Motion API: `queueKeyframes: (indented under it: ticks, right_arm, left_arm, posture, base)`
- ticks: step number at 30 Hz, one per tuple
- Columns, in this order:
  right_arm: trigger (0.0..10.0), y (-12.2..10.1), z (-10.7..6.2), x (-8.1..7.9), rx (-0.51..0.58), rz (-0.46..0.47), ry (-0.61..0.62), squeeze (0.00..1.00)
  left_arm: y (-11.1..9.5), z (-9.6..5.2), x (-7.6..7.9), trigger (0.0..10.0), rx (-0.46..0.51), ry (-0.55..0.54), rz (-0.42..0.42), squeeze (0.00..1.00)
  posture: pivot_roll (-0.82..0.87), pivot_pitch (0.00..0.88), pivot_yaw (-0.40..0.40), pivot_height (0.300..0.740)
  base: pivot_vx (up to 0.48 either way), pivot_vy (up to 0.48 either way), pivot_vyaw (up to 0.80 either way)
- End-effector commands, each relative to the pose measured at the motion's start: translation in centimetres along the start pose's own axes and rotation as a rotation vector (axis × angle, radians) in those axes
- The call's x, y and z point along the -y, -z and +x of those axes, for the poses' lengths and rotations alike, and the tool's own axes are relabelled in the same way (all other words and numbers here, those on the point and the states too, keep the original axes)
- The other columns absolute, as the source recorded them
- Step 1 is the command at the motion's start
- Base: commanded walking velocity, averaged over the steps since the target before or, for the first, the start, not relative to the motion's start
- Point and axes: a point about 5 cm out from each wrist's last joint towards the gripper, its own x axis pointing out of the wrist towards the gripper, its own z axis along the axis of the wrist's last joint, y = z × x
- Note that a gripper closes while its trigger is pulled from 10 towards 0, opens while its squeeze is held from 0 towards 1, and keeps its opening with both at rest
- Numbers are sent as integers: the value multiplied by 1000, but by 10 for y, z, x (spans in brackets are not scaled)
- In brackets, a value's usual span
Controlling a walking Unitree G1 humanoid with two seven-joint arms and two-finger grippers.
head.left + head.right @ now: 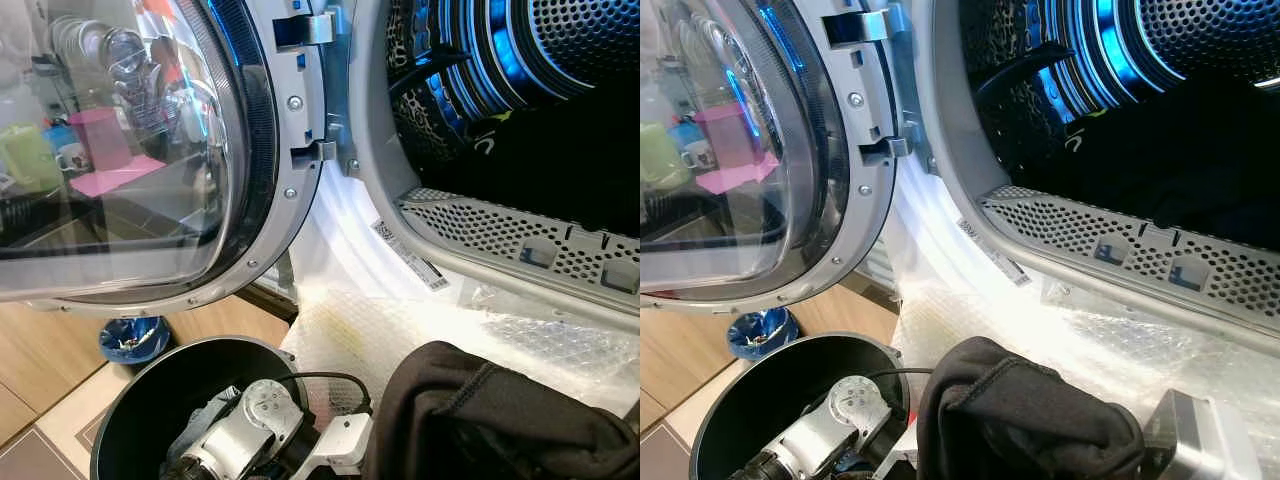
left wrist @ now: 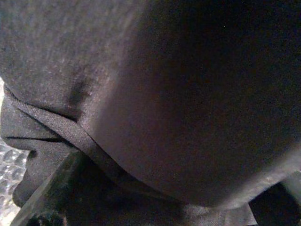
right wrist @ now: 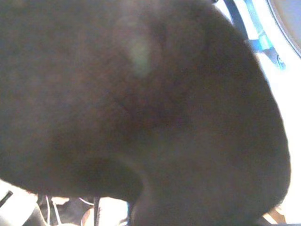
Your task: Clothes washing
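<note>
Black garment [image 1: 500,415] sits bunched before your open drum [image 1: 520,90], no clear long axis; gripper states can't be told.

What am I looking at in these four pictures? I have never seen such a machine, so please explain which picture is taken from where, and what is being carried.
This is a humanoid robot doing laundry. The two wide pictures come from the two eyes of a camera on its head, looking down and forward. They show an open washing machine: its round glass door swung to the left and the shining metal drum on the right. Bubble wrap lies below the opening. A black laundry bucket stands on the floor, with the silver left arm above it. Beside it is a small blue bin on the floor.

The other two pictures come from cameras on the wrists. Both are pressed close against a black garment, which the robot lifts in front of the machine. The fingers are hidden by the cloth.
</note>
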Motion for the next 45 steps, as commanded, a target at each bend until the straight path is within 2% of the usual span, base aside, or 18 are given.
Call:
queueKeyframes:
  ticks: [1, 2, 3, 4, 10, 19, 45]
  right_arm:
    - [0, -8, 8, -10, 47, -11, -64, 0]
    - [0, -8, 8, -10, 47, -11, -64, 0]
    - [0, -9, 10, -10, 53, -12, -69, 0]
    - [0, -10, 10, -11, 61, -10, -74, 0]
    - [0, -12, 13, -13, 79, -3, -79, 0]
    - [0, -11, 14, -12, 82, 1, -74, 0]
    - [0, -7, 13, -3, 82, 2, -24, 0]
  left_arm:
    - [4, 1, 1, 10000, 1, 17, -31, 0]
    - [4, 1, 1, 10000, 1, 17, -31, 0]
    - [3, 3, 0, 8196, 13, 14, -33, 0]
    - [3, 5, 0, 0, 29, 8, -36, 0]
    - [-4, 11, -3, 0, 95, 22, -61, 0]
    - [-9, 15, -4, 0, 127, 43, -66, 0]
    - [-18, 8, -4, 0, 206, 41, -114, 0]
  posture:
    - [43, 0, 78, 740]
    - [43, 0, 78, 740]
    - [43, 0, 78, 740]
    - [37, 0, 76, 740]
    - [32, 0, 76, 740]
    - [22, 0, 81, 740]
    - [40, 0, 79, 740]
  base:
    - [0, 0, 0]
    - [0, 0, 0]
    - [0, 0, 0]
    - [0, 0, 0]
    - [0, 0, 0]
    - [0, 0, 0]
    - [0, 0, 0]
